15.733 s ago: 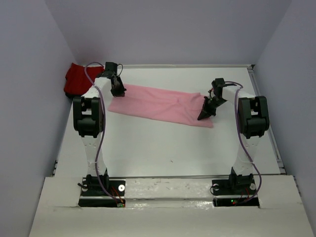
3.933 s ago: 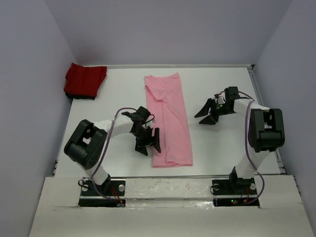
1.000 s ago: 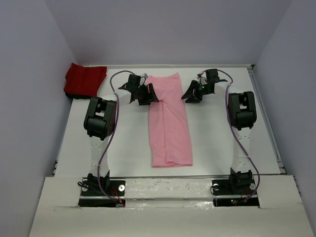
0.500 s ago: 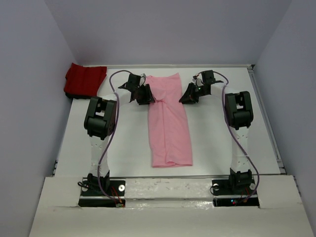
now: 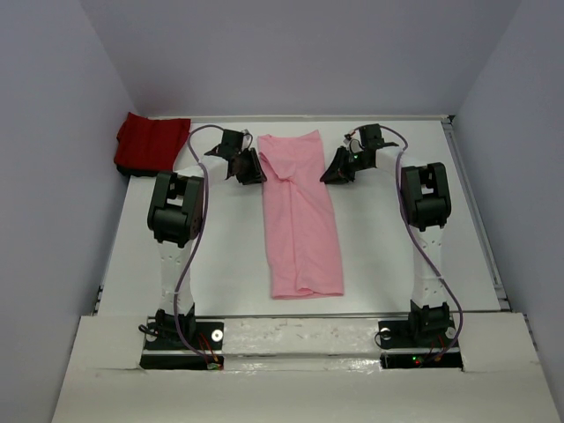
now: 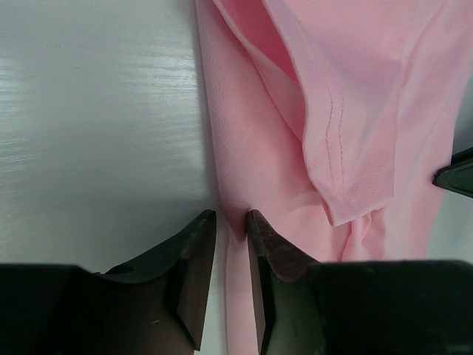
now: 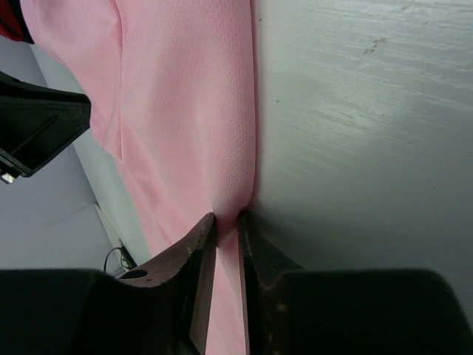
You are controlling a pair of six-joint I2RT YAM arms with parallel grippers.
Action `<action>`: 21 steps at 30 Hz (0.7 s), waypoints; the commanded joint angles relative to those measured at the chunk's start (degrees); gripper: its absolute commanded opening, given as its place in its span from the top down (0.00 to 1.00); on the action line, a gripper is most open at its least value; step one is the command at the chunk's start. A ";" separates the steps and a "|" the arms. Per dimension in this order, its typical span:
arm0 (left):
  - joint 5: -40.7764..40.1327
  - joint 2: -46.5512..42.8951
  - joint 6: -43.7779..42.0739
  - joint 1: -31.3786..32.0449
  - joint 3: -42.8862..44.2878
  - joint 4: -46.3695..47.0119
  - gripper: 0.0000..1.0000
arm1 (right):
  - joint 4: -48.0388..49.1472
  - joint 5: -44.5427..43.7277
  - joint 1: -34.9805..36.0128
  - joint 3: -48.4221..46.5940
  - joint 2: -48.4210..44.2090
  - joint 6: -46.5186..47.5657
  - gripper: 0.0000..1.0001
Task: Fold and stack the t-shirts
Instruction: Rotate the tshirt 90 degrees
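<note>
We see the light pink cloth t-shirt (image 5: pixel 300 211) folded into a long narrow strip at the middle of the white table (image 5: pixel 220 256). It runs from 12 o'clock down to 6 o'clock, with its near end close to the table's front edge. At the far end a loose flap with a stitched hem lies over the strip, which the left wrist view (image 6: pixel 332 133) shows clearly.

The black left gripper (image 5: pixel 249 167) sits at the strip's 9 o'clock edge, near its 12 o'clock end. In its own camera (image 6: pixel 230 218) the 2 jaws stand narrow, with the shirt's edge puckered between them.

The black right gripper (image 5: pixel 337 169) sits opposite, at the 3 o'clock edge. In its camera (image 7: pixel 225 218) the jaws are also narrow, and a ridge of pink cloth (image 7: pixel 185 111) is pinched up between the tips.

The deep red cloth t-shirt (image 5: pixel 152 143) lies in a folded bundle at 10 o'clock. It sits in the table's far left corner, well apart from the pink strip and both grippers.
</note>
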State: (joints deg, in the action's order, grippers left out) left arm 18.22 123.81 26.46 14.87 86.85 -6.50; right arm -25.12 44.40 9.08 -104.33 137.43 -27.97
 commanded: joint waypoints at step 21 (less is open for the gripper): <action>-2.40 6.18 -2.20 -0.37 1.83 -8.61 0.94 | -1.51 -3.27 0.32 -3.07 2.94 1.86 0.79</action>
State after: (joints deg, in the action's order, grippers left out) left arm 19.49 125.73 26.59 14.63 89.52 -7.90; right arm -25.50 44.12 9.08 -105.69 138.34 -27.83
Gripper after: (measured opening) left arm 0.089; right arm 0.210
